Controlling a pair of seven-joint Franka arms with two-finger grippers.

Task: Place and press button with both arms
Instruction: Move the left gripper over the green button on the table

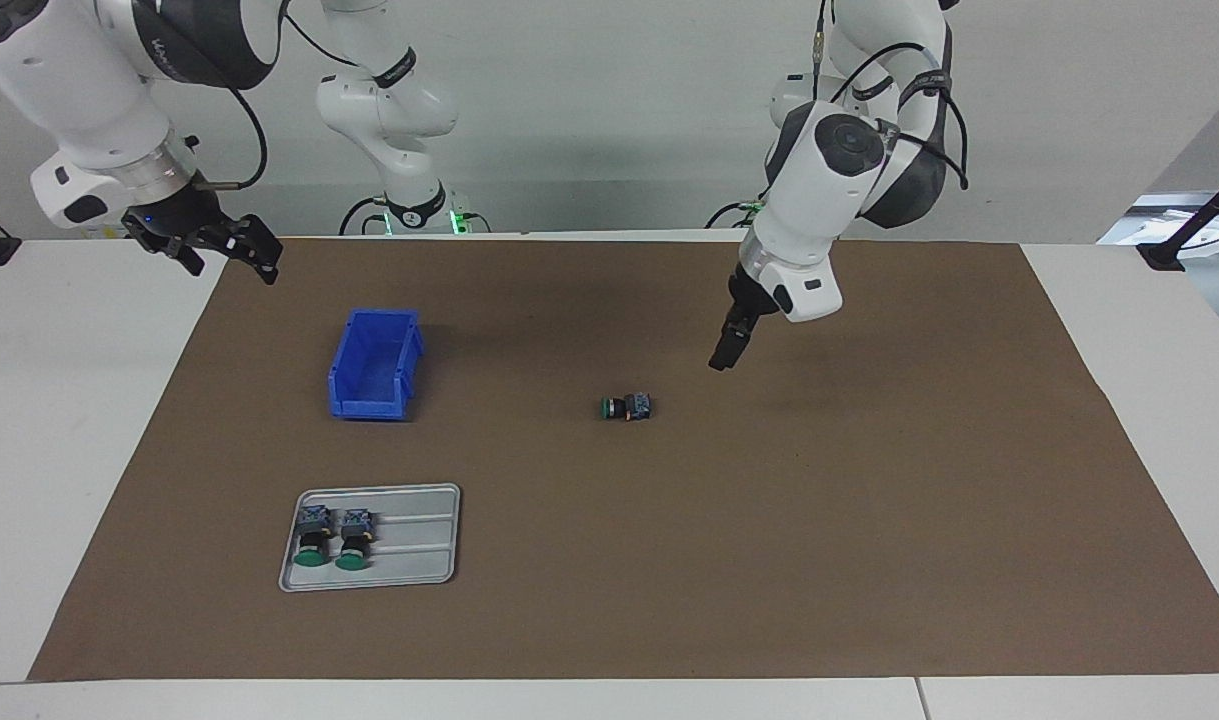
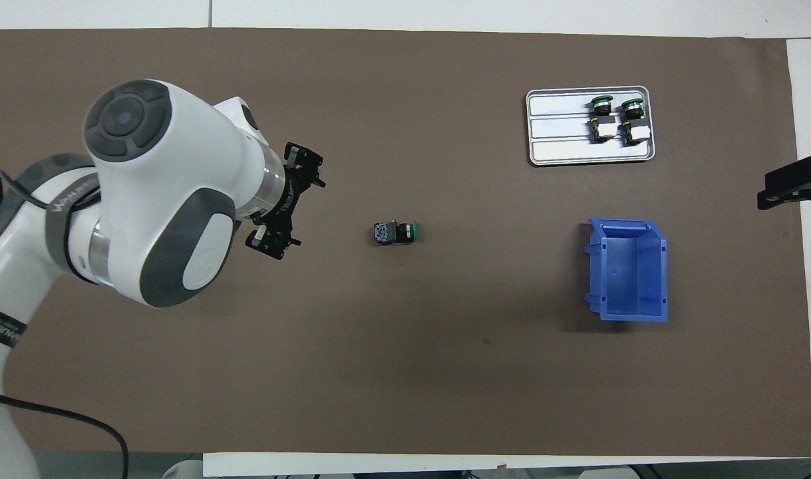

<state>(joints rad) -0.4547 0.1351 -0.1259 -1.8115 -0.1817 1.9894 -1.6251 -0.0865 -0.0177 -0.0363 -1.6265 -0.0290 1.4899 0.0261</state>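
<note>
Brown matting covers most of a white table in the facing view, with a pale grey wall above it where the two arm bases stand. A blue bin sits on the mat toward the right arm's end, with nothing visible inside it. Farther from the robots than the bin lies a grey tray, and two buttons lie in it side by side, green caps pointing away from the robots. A third button lies on its side on the bare mat near the middle of the table, well apart from bin and tray. The left gripper hangs in the air over the mat, beside this button toward the left arm's end, and holds nothing. The right gripper waits over the mat's edge at its own end, fingers spread and nothing between them.

Seen from overhead, the mat fills nearly the whole picture. The bin shows a bare floor. The tray holds its two buttons at the end toward the right arm. The lone button lies mid-mat, its green cap toward the bin. The left gripper has its fingers spread wide, and the right gripper only shows at the edge.
</note>
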